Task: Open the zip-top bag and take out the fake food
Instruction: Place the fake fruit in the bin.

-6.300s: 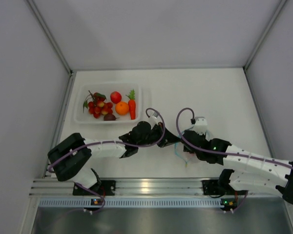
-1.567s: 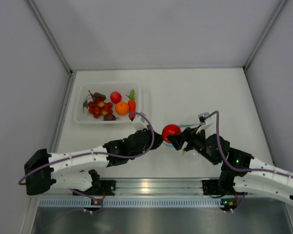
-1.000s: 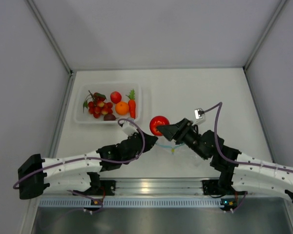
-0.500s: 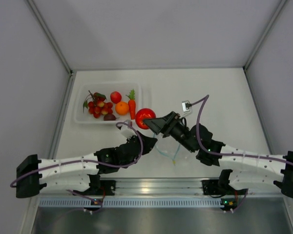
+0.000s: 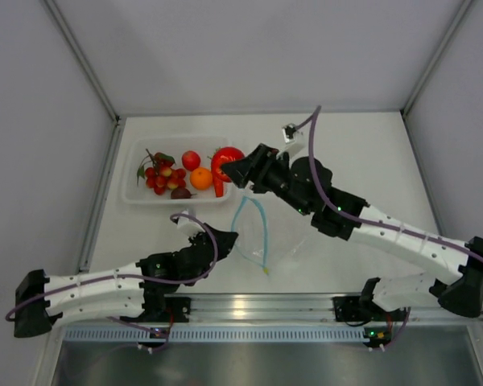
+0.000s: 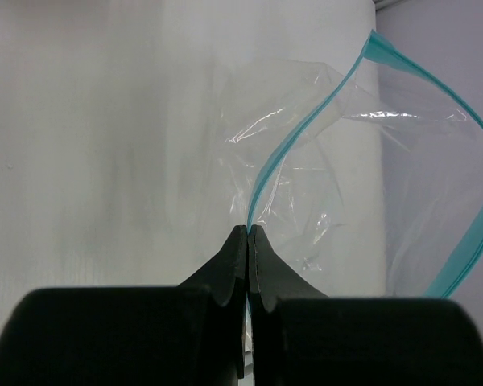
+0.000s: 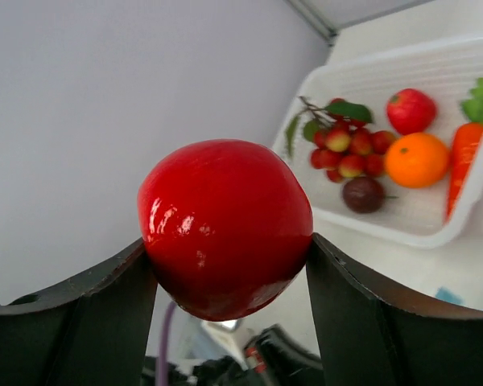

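The clear zip-top bag (image 5: 267, 237) with its teal zip strip (image 6: 306, 133) lies open on the table. My left gripper (image 5: 228, 236) (image 6: 249, 231) is shut on the zip strip at the bag's left edge. My right gripper (image 5: 228, 165) (image 7: 225, 241) is shut on a large red round fruit (image 7: 224, 227), held above the right end of the clear tray (image 5: 133, 193). In the tray lie a red berry cluster (image 5: 158, 174), a small red fruit (image 5: 191, 160), an orange (image 5: 200, 178), a carrot (image 7: 465, 157) and a dark purple piece (image 5: 179, 193).
White walls close in the table on the left, back and right. A metal rail (image 5: 249, 308) runs along the near edge by the arm bases.
My right gripper carried the red fruit up and left, from beside the bag to above the tray's right end. My left gripper drew back toward the near left, still holding the bag.
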`<state>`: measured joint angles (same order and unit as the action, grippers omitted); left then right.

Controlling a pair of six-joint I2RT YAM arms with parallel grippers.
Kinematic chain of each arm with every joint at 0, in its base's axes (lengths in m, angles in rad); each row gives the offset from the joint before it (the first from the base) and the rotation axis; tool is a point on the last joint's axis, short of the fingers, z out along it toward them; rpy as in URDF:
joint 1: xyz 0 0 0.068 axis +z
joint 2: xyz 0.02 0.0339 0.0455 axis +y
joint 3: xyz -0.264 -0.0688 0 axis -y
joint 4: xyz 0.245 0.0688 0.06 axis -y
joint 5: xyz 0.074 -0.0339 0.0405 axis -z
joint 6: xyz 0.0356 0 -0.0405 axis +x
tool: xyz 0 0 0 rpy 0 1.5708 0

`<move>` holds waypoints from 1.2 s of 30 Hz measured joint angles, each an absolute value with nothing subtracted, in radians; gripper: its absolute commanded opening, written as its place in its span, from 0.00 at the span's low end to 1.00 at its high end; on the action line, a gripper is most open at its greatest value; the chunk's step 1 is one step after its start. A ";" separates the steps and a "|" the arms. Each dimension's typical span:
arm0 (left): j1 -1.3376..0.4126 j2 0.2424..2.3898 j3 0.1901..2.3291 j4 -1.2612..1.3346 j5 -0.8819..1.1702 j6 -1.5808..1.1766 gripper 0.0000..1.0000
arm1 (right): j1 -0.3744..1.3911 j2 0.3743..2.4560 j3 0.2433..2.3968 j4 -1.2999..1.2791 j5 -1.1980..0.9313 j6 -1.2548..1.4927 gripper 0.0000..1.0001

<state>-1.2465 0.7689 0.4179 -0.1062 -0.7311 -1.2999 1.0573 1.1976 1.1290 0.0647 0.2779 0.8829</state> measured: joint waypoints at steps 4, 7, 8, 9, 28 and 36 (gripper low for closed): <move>-1.246 0.753 0.392 -0.115 -0.727 -1.300 0.00 | 1.007 1.385 1.354 -0.100 0.268 0.744 0.17; -1.246 0.752 0.382 -0.120 -0.723 -1.300 0.00 | 0.993 1.530 1.502 -0.172 0.281 0.645 0.18; -1.246 0.751 0.378 -0.121 -0.721 -1.300 0.00 | 0.991 1.586 1.551 -0.194 0.283 0.604 0.18; -1.246 0.751 0.376 -0.122 -0.720 -1.301 0.00 | 0.990 1.627 1.584 -0.209 0.284 0.576 0.19; -1.246 0.683 0.291 -0.190 -0.756 -1.308 0.00 | 0.911 2.329 2.194 -0.316 0.193 0.277 0.97; -1.245 0.688 0.297 -0.200 -0.757 -1.274 0.00 | 0.904 2.259 2.123 -0.327 0.185 0.268 0.99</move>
<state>-1.2453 0.6884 0.2970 -0.2005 -0.7567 -1.2739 0.9035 2.2589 2.1231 -0.3267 0.1848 0.2684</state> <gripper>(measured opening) 0.020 0.992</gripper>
